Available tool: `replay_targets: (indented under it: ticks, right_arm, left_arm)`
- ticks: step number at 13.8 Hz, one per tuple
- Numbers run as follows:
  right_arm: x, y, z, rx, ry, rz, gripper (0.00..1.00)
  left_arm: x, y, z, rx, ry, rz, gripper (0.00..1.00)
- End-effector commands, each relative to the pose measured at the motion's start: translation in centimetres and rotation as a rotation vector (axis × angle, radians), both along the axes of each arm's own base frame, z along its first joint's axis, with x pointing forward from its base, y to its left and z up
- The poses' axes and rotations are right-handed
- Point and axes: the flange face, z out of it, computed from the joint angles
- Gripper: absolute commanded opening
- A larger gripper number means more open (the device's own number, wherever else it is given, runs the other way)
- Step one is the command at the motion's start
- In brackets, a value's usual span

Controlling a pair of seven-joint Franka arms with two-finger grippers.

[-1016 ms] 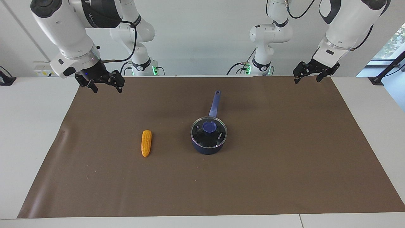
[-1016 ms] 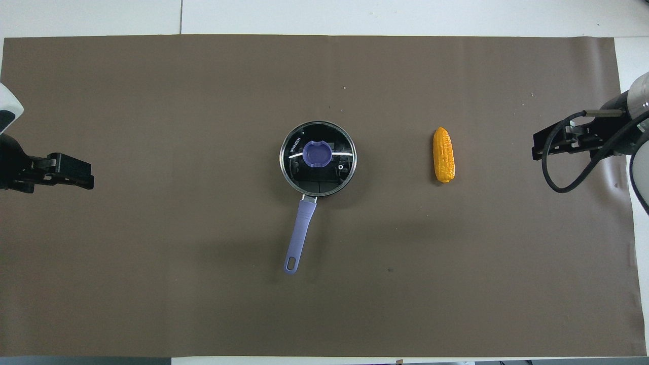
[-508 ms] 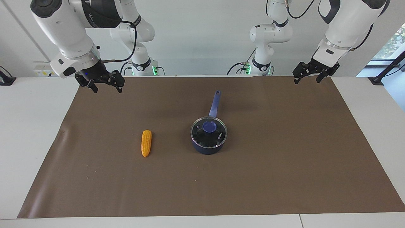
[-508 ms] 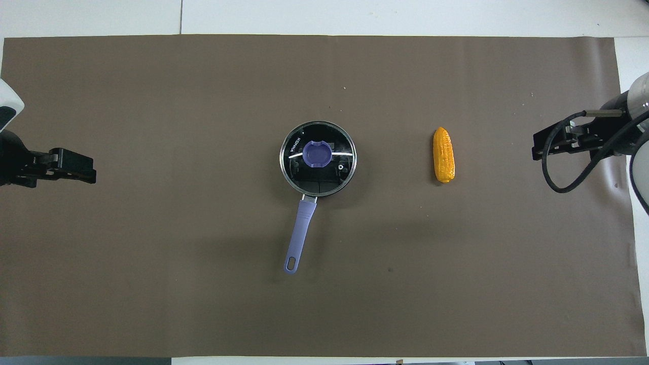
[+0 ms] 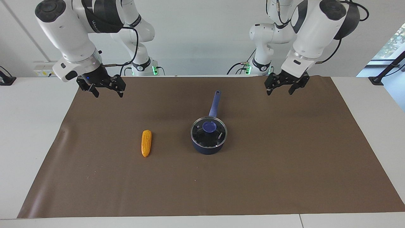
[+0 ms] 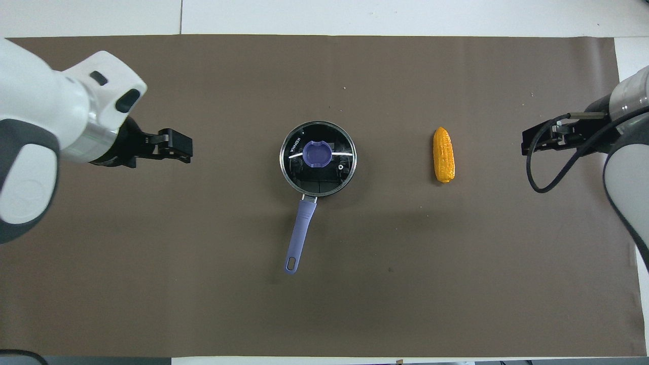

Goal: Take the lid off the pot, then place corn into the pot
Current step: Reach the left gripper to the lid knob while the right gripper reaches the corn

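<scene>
Since a moment ago the left claw (image 5: 278, 88), fingers spread, has swung toward the pot (image 5: 208, 143). The lid (image 5: 208, 132) sits on it, mid-tabletop; corn (image 5: 146, 143) at its nine o'clock in the facing view. Pinch the knob squarely. Right claw (image 5: 106, 89) is starting to move, spread.

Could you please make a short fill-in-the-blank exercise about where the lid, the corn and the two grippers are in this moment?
1. The lid sits ___ the pot.
2. The corn lies toward the ___ arm's end of the table.
3. The left gripper hangs over the brown ___.
4. The right gripper holds ___.

Missing words: on; right; mat; nothing
</scene>
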Motion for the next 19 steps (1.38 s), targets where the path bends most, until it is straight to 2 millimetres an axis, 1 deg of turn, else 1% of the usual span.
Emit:
replay_targets:
  ticks: [1, 2, 3, 5, 6, 7, 8, 9, 10, 11, 12, 13, 16, 17, 18, 19]
  right_arm:
    - [-2.0, 1.4, -5.5, 0.018, -0.047, 0.040, 1.00]
    - [-1.2, 2.8, -7.8, 0.020, -0.058, 0.063, 1.00]
    - [-0.4, 3.5, -9.7, 0.022, -0.069, 0.070, 1.00]
    - [1.7, 5.4, -13.9, 0.027, -0.109, 0.092, 1.00]
    - [2.4, 5.6, -15.5, 0.030, -0.134, 0.093, 1.00]
    - [2.4, 5.6, -17.4, 0.030, -0.132, 0.091, 1.00]
    - [1.8, 5.5, -19.3, 0.028, -0.117, 0.087, 1.00]
    - [1.4, 5.8, -21.0, 0.028, -0.124, 0.089, 1.00]
    - [1.2, 6.3, -22.9, 0.028, -0.129, 0.098, 1.00]
    - [1.4, 6.3, -24.6, 0.028, -0.127, 0.097, 1.00]
    - [1.6, 6.5, -26.2, 0.028, -0.120, 0.099, 1.00]
    - [1.9, 6.6, -26.5, 0.030, -0.123, 0.100, 1.00]
    - [2.2, 6.8, -26.2, 0.034, -0.128, 0.098, 0.81]
    - [2.3, 6.8, -26.4, 0.040, -0.131, 0.092, 0.78]
    - [2.3, 6.8, -26.7, 0.039, -0.125, 0.093, 0.67]
    - [2.2, 6.8, -26.7, 0.039, -0.123, 0.095, 0.38]
  left_arm:
    - [3.1, -7.6, -3.0, -0.022, 0.026, 0.042, 1.00]
    - [3.4, -10.1, -4.0, -0.024, 0.031, 0.037, 1.00]
    - [3.5, -12.8, -4.8, -0.026, 0.029, 0.032, 1.00]
    - [3.6, -16.1, -6.7, -0.047, 0.006, 0.067, 1.00]
    - [3.1, -18.0, -7.6, -0.048, 0.003, 0.053, 1.00]
    - [3.0, -18.9, -8.4, -0.048, -0.006, 0.040, 1.00]
    - [3.3, -19.1, -9.0, -0.046, -0.020, 0.030, 1.00]
    - [3.4, -19.8, -10.1, -0.043, -0.032, 0.016, 1.00]
    - [2.4, -22.2, -11.4, -0.019, -0.055, -0.032, 1.00]
    - [1.8, -23.5, -13.0, 0.011, -0.057, -0.067, 1.00]
    - [1.9, -23.5, -13.4, 0.015, -0.057, -0.099, 1.00]
    - [2.0, -23.4, -13.5, 0.013, -0.057, -0.134, 1.00]
    - [2.1, -23.3, -14.0, 0.017, -0.056, -0.165, 1.00]
    - [2.2, -23.3, -14.1, 0.016, -0.061, -0.167, 1.00]
    - [2.2, -23.5, -14.0, 0.010, -0.076, -0.169, 1.00]
    - [2.2, -23.7, -14.2, 0.006, -0.082, -0.170, 1.00]
